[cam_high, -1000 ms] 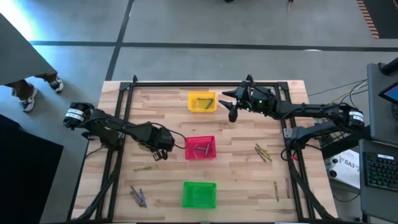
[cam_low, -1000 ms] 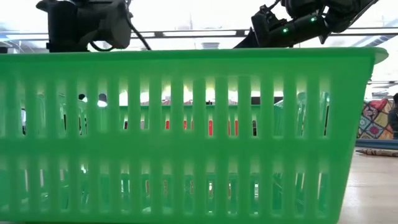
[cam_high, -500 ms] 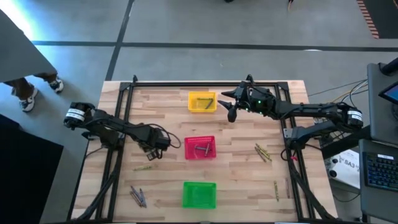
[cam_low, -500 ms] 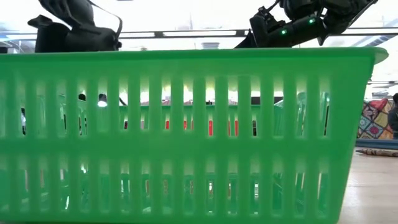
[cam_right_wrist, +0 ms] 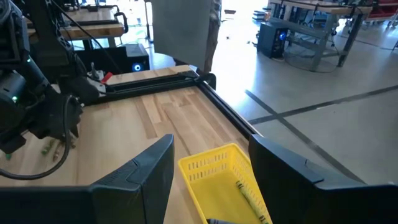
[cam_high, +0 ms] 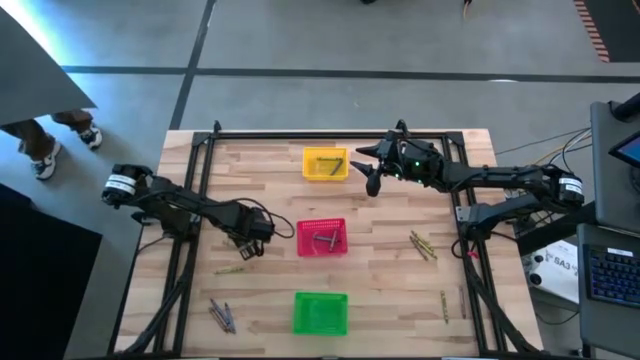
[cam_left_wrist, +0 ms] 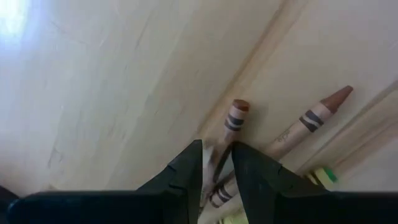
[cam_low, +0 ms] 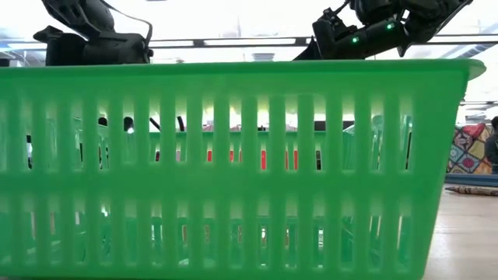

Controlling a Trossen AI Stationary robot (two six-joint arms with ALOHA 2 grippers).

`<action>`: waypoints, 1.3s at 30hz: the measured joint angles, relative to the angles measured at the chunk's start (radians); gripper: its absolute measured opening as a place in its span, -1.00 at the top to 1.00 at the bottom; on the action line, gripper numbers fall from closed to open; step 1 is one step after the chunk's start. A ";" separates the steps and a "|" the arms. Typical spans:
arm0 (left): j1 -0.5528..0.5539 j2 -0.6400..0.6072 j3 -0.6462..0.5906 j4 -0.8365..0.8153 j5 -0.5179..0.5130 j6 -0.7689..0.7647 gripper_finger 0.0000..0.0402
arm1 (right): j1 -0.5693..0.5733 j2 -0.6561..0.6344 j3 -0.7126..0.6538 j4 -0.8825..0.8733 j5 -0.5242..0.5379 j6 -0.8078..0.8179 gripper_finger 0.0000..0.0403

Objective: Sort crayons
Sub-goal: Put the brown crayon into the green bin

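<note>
Left wrist view shows your left gripper (cam_left_wrist: 216,165) part open around a reddish-brown crayon (cam_left_wrist: 227,144), the two fingers on either side of its lower half while the tip sticks out ahead. A second brown crayon (cam_left_wrist: 309,120) lies just beside it on the wood, and a yellow-green one (cam_left_wrist: 320,176) shows at the lower right of that frame. Your main risk is a thin, off-centre pinch: the stick could pivot or slip out as you lift, or the fingers could nudge the neighbour and roll it away along the plank seam.

From the high view, the left gripper (cam_high: 252,236) sits left of centre, near the red basket (cam_high: 322,238), which already holds crayons. Watch that basket's near wall on the way in; a low carry could clip the rim and shove the basket. A loose olive crayon (cam_high: 232,269) lies just below the gripper in that frame, and grey ones (cam_high: 222,316) rest at the lower left.

Your right gripper (cam_high: 374,172) hovers with fingers spread wide, holding nothing, beside the yellow basket (cam_high: 325,164) at upper centre. More crayons lie at the right (cam_high: 423,245), with another farther down near the right rail (cam_high: 444,305). The green basket (cam_high: 321,313) sits at lower centre.

Open wood lies between the baskets and around the right-hand crayons, so you have room there. The black frame rails (cam_high: 190,190) along both sides bound the arms' sweep.
</note>
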 joint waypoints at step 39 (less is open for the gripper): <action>0.005 -0.215 -0.010 0.380 -0.521 0.063 0.99 | 0.038 0.135 0.002 0.080 -0.358 0.198 0.02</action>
